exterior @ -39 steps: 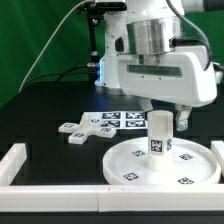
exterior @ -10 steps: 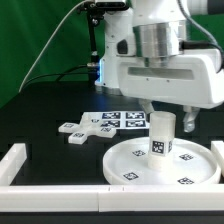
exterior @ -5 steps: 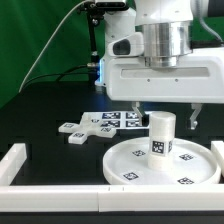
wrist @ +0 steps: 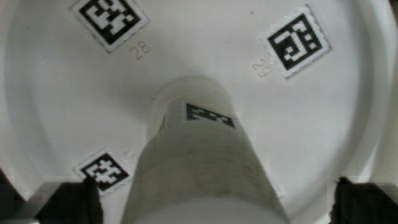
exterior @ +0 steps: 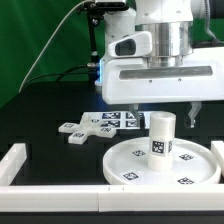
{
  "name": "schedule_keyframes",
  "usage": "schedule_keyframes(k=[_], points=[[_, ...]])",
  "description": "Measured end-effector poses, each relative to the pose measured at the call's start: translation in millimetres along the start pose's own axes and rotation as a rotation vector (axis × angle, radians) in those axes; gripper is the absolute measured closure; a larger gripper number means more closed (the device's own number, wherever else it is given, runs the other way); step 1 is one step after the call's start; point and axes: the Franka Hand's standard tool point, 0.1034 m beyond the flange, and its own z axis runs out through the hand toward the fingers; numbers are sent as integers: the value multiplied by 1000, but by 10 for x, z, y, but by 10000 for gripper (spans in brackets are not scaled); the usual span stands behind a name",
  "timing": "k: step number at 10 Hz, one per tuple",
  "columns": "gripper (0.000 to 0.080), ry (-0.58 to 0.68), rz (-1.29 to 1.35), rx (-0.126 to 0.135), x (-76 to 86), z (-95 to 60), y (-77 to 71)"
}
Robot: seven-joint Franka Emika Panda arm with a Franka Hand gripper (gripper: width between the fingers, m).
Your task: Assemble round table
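The large round disc (exterior: 128, 166) lies flat on the black table at the exterior view's right. The short thick cylinder leg (exterior: 160, 135) stands upright on its middle. My gripper (exterior: 165, 109) hangs just above the leg's top, open, with one finger on each side and clear of it. In the wrist view the leg (wrist: 205, 150) rises between the two dark fingertips (wrist: 71, 202), with gaps on both sides, and the disc (wrist: 196, 40) lies below. The cross-shaped base (exterior: 82, 128) lies on the table to the exterior view's left of the disc.
The marker board (exterior: 118, 119) lies flat behind the disc. A white border wall (exterior: 60, 172) runs along the front edge, with a side piece (exterior: 14, 158) at the exterior view's left. A black stand with cables (exterior: 97, 50) rises at the back.
The gripper has kept its fingers open and come down a little. The leg stays upright on the disc. The base has not moved.
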Motion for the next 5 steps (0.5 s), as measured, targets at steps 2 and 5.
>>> schedule_keyframes(k=[2,5], points=[[150,46,-272,-31,42,-11,89],[392,42,-177,-27,30,-2,85]])
